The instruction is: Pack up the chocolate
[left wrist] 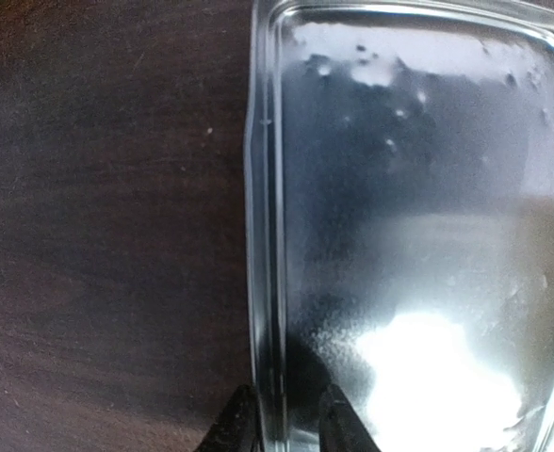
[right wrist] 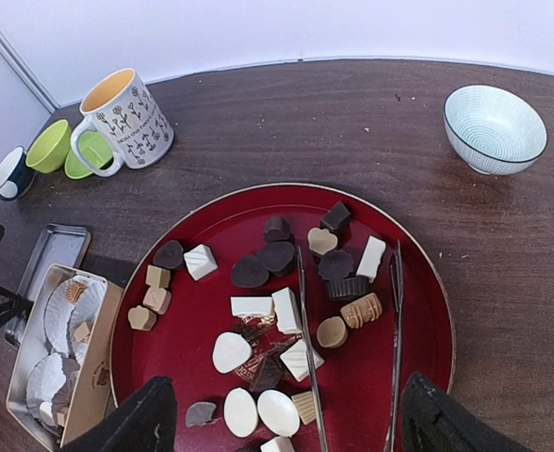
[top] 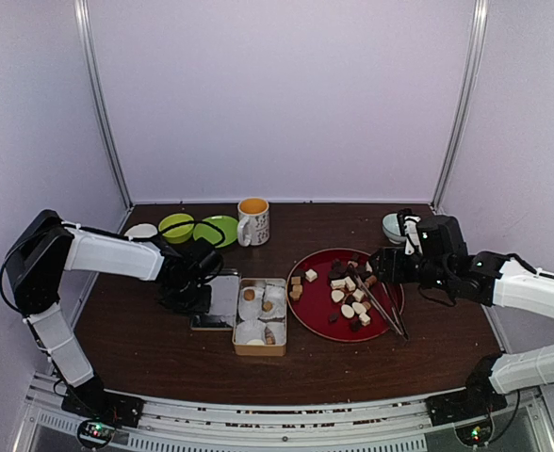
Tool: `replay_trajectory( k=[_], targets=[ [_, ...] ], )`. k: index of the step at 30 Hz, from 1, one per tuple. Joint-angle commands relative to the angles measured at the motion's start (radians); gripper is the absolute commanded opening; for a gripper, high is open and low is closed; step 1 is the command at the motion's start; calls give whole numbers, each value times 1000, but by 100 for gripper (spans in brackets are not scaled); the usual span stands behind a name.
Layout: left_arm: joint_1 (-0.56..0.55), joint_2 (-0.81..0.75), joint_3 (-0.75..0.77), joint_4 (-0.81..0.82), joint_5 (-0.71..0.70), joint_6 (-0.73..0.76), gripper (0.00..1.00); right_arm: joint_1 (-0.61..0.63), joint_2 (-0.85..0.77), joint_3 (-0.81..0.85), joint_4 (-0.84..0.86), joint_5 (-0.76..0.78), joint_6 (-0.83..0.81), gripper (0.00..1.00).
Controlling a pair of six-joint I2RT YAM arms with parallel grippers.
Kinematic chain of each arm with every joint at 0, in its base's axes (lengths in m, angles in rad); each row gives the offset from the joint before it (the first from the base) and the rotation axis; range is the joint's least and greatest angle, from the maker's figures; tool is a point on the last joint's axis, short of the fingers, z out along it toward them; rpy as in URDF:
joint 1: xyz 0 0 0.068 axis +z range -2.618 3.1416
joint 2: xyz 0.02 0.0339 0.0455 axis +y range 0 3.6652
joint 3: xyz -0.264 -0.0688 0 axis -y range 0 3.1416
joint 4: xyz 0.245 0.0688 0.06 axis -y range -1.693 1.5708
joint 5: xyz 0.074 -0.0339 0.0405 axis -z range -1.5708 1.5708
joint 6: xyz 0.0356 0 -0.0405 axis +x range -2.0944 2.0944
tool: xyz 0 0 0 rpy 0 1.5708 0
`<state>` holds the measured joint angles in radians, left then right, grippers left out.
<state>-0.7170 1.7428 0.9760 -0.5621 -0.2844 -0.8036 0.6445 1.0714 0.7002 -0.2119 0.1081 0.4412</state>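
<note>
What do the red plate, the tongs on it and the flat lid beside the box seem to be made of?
The red plate: smooth with a slight sheen, likely lacquered plastic or glazed ceramic. The tongs: thin, grey, shiny, so probably metal. The lid: mirror-like glare and a pressed rim suggest polished metal, though clear plastic is possible.

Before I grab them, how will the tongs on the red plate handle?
The tongs look thin and stiff, probably light. Flat on the glossy red plate, they may skid instead of lifting. Chocolate beside one leg would likely get nudged.
</note>
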Motion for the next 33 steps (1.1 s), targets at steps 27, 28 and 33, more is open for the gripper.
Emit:
replay_trajectory(
  k=[27,28,33],
  targets=[
    [92,-418,-168,-15,-137,-32,0,1,-19,13,69,-282,29,81],
    [92,-460,-170,-14,-133,-20,0,3,-15,12,86,-320,25,81],
    [92,-699,-204,33,-80,66,0,73,-1,39,117,-379,-62,79]
  ],
)
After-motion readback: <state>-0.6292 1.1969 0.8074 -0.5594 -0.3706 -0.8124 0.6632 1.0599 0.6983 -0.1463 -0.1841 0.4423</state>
